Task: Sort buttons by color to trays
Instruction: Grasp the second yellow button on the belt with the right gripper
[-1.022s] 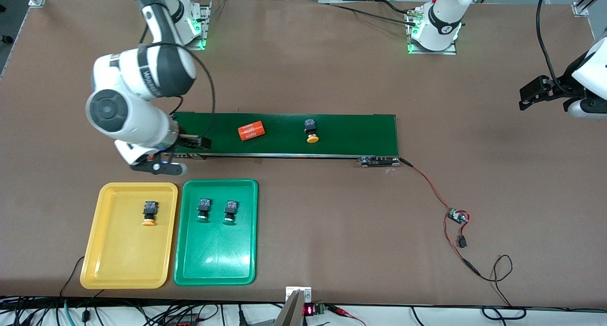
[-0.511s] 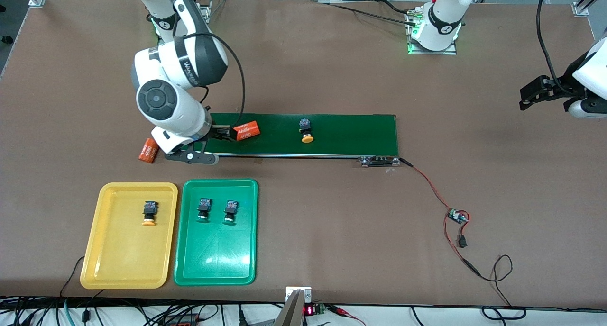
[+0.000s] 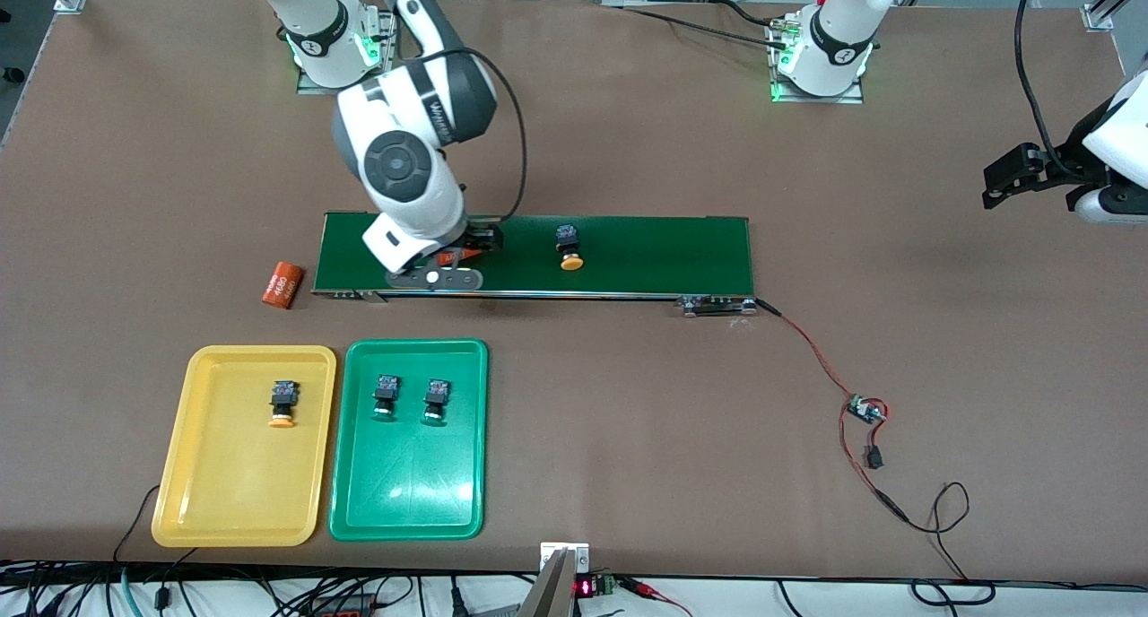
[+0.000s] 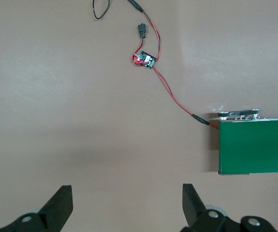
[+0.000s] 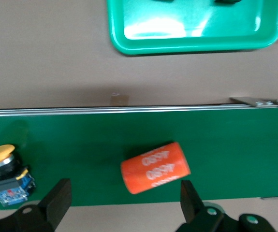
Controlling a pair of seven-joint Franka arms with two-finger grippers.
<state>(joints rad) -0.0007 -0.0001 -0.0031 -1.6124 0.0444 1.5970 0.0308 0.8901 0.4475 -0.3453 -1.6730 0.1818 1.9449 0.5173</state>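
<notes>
A: Right gripper [image 5: 121, 205]?
B: Over the conveyor belt [image 3: 646, 249], fingers [image 5: 56, 200] spread wide, holding nothing; an orange cylinder [image 5: 155, 167] lies on the belt under the gap, untouched.

A: Left gripper [image 4: 127, 205]?
B: Waiting over bare counter [image 3: 942, 348] at the left arm's end, fingers [image 4: 59, 208] spread, nothing held.

A: Buttons?
B: One yellow-capped button [image 3: 567, 245] on the belt, at 3 o'clock of the right gripper in the front view. Another yellow-capped [image 3: 283, 403] in the yellow tray [image 3: 224, 509]. Two green-capped [image 3: 386, 395] [image 3: 435, 399] in the green tray [image 3: 404, 500]. Second cylinder [image 3: 280, 284] on the counter off the belt's end.
</notes>
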